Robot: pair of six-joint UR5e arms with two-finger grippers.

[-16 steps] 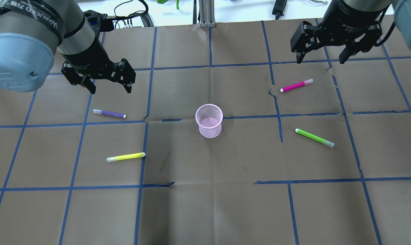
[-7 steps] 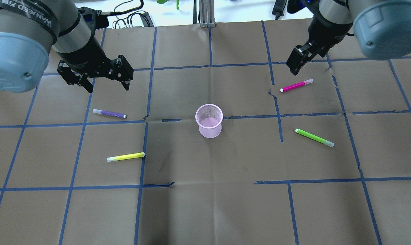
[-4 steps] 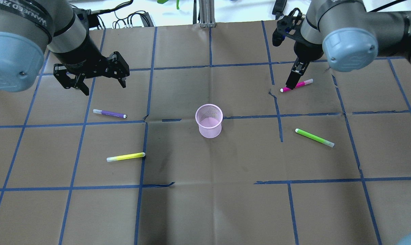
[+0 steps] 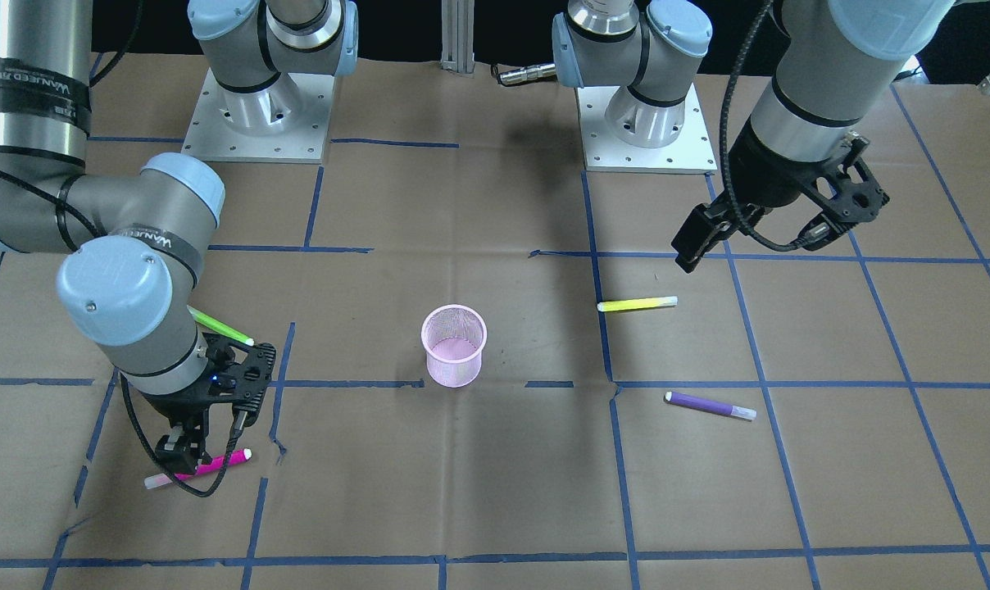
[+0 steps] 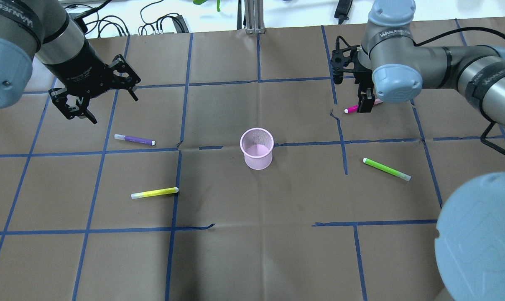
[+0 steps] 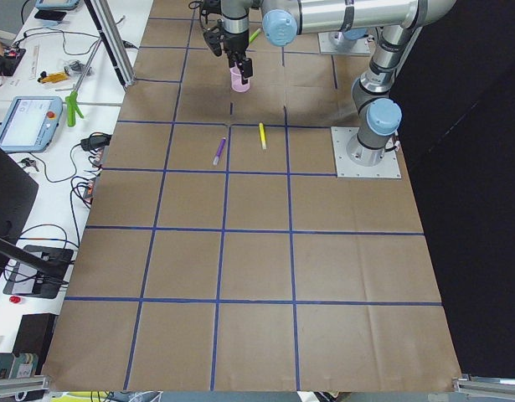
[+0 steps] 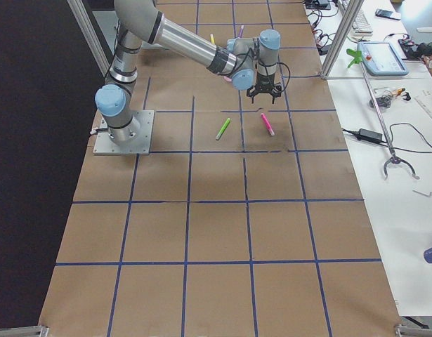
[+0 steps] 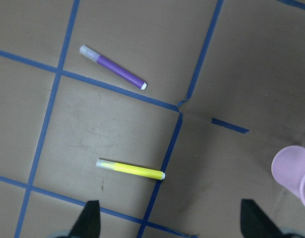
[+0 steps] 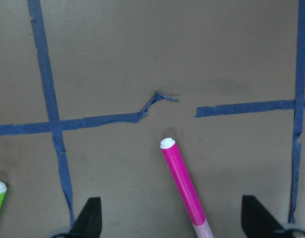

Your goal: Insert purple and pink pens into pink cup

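Pens flat on the table, cup upright between them

A pink wire-mesh cup (image 5: 256,148) stands upright, mouth open, near the middle of the brown paper-covered table (image 5: 252,259). A slim purple marker pen with a pale cap and white end (image 5: 134,139) lies flat well apart on the robot's left of the cup, just beyond a blue tape line. A magenta-pink marker pen with a pale pink cap and white end (image 4: 204,468) lies flat well apart on the robot's right, its white end toward the cup's side.

Matt paper (image 5: 252,259), mesh pink cup (image 5: 257,158), smooth plastic pink pen (image 9: 184,186)
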